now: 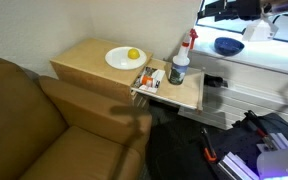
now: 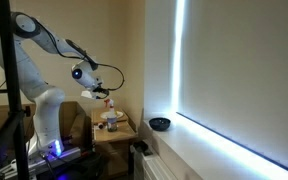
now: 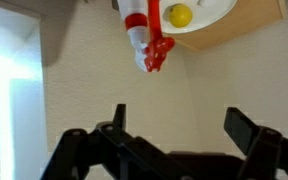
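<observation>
The gripper [image 3: 174, 113] has its jaws wide open and holds nothing; in the wrist view the two dark fingers [image 3: 118, 120] stand well apart at the bottom. Beyond the fingertips, more toward the finger at the left of this view, is the spray bottle [image 3: 142, 28], not touching the jaws. Here its long axis runs from the top edge down toward the jaws, a little tilted, and its red spray head [image 3: 156, 52] is the end nearest to them. In an exterior view the bottle [image 1: 180, 66] stands upright on the wooden table [image 1: 84, 62] with the red head on top. Further along, beyond the gap between the jaws, a white plate [image 3: 216, 12] carries one yellow round fruit [image 3: 181, 15]. In an exterior view a small open box [image 1: 149, 77] sits between plate and bottle; I cannot tell its contents. A blue bowl [image 1: 229, 45] rests on the sill, well apart from the jaws; its inside is visible in an exterior view.
</observation>
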`<action>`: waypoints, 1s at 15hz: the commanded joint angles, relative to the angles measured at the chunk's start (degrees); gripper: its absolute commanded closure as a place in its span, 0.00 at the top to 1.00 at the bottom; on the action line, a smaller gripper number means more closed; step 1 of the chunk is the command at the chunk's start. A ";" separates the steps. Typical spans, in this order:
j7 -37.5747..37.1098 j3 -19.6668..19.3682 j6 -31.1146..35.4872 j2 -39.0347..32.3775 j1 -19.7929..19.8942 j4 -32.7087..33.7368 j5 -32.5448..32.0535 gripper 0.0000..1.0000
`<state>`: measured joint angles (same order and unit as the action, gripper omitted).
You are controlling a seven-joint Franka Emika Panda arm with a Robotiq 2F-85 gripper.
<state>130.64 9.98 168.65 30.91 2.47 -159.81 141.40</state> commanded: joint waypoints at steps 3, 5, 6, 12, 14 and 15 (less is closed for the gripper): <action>4.34 3.85 -0.31 -0.13 5.82 0.25 7.68 1.00; 4.52 4.84 -0.32 -0.13 6.79 0.32 8.21 1.00; 4.90 6.08 -0.32 -0.80 7.76 0.56 8.21 1.00; -1.29 19.92 -0.88 -3.61 19.06 3.18 7.90 1.00; -4.53 25.84 0.19 -3.69 24.14 4.11 7.88 1.00; -6.23 29.08 0.14 -3.76 26.75 4.47 7.88 1.00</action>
<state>127.73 31.04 168.32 28.76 21.48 -157.42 149.28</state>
